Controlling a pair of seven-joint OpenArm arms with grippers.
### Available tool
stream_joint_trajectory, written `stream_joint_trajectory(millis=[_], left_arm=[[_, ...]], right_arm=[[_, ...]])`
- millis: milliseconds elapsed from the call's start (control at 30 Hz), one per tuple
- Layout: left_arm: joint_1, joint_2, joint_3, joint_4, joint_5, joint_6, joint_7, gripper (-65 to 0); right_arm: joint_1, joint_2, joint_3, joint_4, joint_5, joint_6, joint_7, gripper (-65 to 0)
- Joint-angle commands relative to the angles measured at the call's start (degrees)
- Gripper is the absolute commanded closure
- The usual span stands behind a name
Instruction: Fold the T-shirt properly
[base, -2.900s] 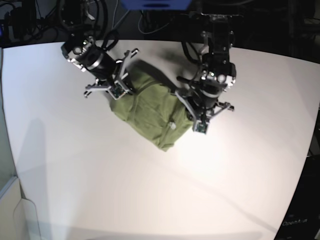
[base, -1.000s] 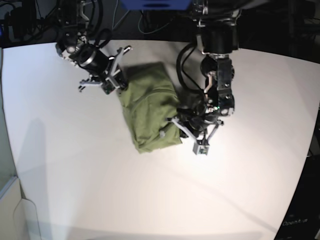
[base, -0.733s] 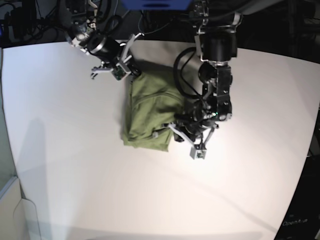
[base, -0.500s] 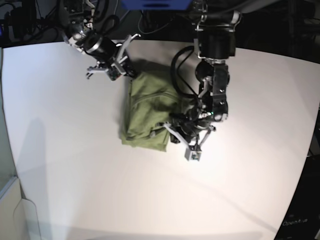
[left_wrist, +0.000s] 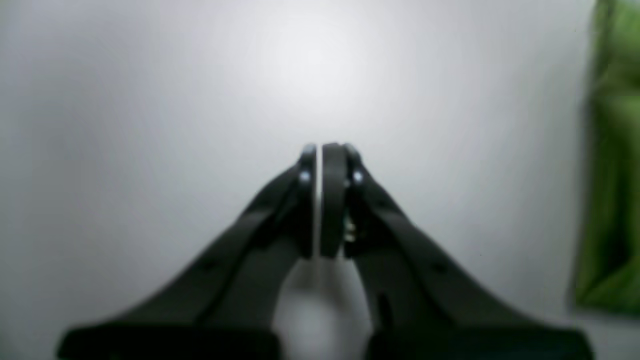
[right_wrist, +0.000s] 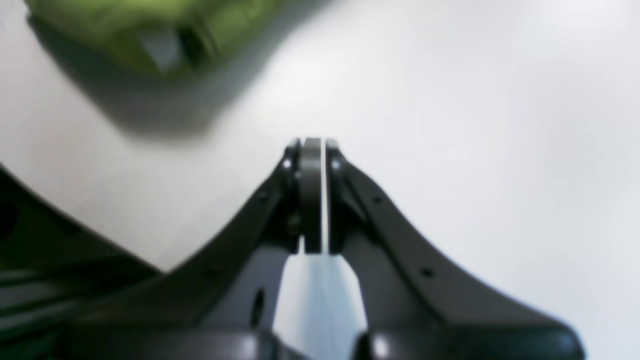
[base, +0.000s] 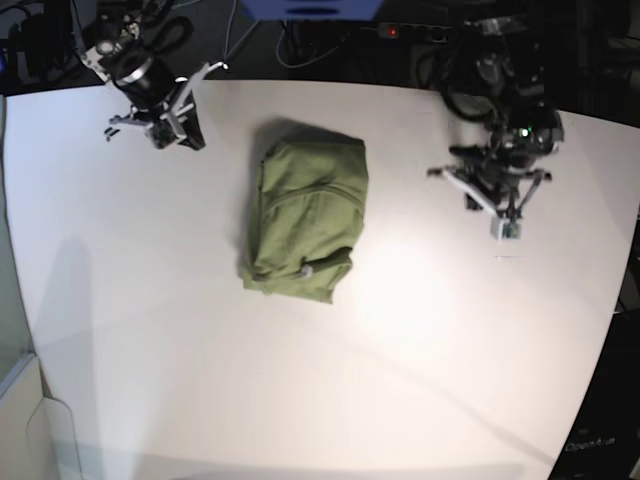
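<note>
Near the middle of the white table (base: 150, 330) lies the olive-green T-shirt (base: 305, 220), folded into a compact wrinkled bundle — a small pale label (base: 308, 270) shows at its near edge, with no legible writing. Both pincers stand well apart from it: the left gripper (base: 508, 225) and the right gripper (base: 170, 135) each have jaws pressed together, holding nothing.

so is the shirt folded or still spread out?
Folded: the T-shirt lies as a compact layered bundle on the table, no sleeves sticking out, both grippers away from it.
</note>
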Motion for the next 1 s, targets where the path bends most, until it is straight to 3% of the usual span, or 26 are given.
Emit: stream_joint_trajectory(millis=[0, 167, 467, 600, 700, 800, 967], left_arm=[[1.36, -0.85, -0.51, 3.64, -0.66, -1.06, -1.79, -1.7], [14.28, -0.41, -6.49, 14.98, -0.66, -9.50, -1.87, -1.7], [25.44, 6.36, -17.83, 17.35, -0.22, -20.97, -3.10, -1.7], [30.46, 9.17, -20.38, 16.30, 0.22, -20.97, -8.38, -1.7], [32.83, 9.86, -19.77, 12.78, 5.41, -20.97, -11.90, -1.7], [32.39, 9.86, -19.42, 2.23, 10.86, -20.97, -18.67, -1.7], [25.62, 9.86, -22.58, -22.91, 20.00, -20.97, -35.54, -1.7]], right_arm=[[-1.38, -1.31, 1.80, 1.94, 1.16, 0.08, 1.93, 0.0], [-6.04, -4.65, 8.83, 2.90, 1.16, 0.12, 6.15, 0.0], [-19.49, -4.82, 9.27, 0.53, 1.25, 0.12, 18.02, 0.0], [-21.77, -5.35, 9.27, -5.18, 1.25, 0.12, 22.42, 0.0], [-22.30, -5.88, 9.36, -11.16, 1.25, 0.12, 25.58, 0.0], [-21.16, -5.88, 9.36, -20.31, 1.25, 0.12, 29.27, 0.0], [-13.25, -4.38, 9.36, -39.47, 0.99, 0.12, 32.88, 0.0]])
